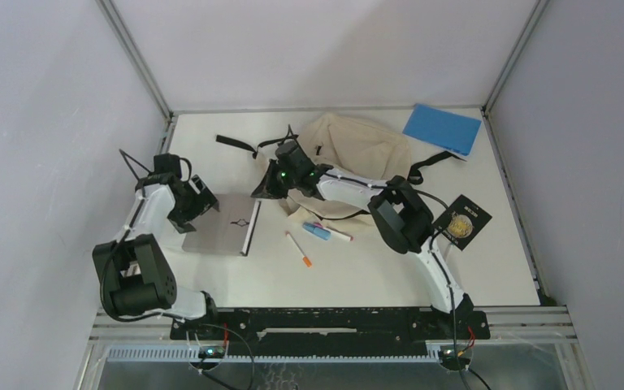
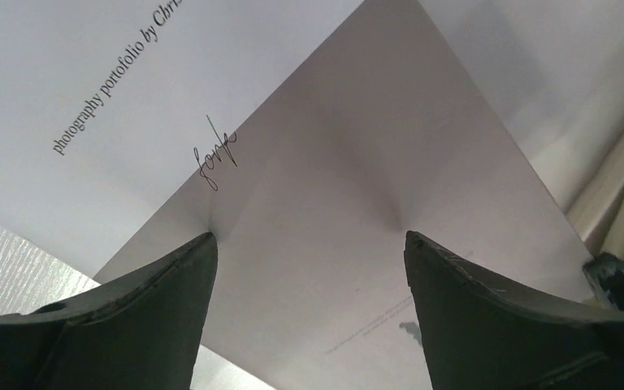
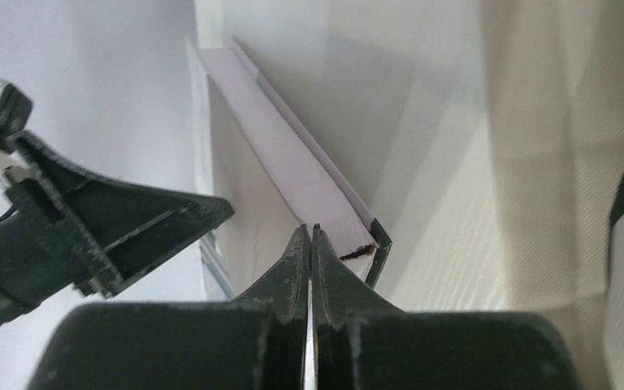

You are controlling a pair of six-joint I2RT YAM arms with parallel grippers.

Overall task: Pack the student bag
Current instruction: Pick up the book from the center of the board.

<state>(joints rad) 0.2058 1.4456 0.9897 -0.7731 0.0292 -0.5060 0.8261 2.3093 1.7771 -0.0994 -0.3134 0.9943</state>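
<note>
White walls stood around the white bench (image 1: 374, 276). The student bag (image 1: 366, 150) lay soft and floppy at the back of it, near the middle. A grey portfolio book (image 1: 223, 226) lay flat on the left, closer to the front.

The left gripper (image 2: 309, 240) hung close over the book with its fingers wide apart and nothing between them. The right gripper (image 3: 309, 231) had its fingers pressed tight together, right beside the book's far corner (nothing showed between them).

I think the step in hand was picking up the book. It lay flat, so the next move called for tipping one edge up a little. Then the open fingers could close on that edge. After that, the book would need carrying over to the bag's mouth.

Some pens (image 1: 317, 231), a black card (image 1: 463, 221) and a blue notebook (image 1: 443, 128) lay on the bench, not packed.
</note>
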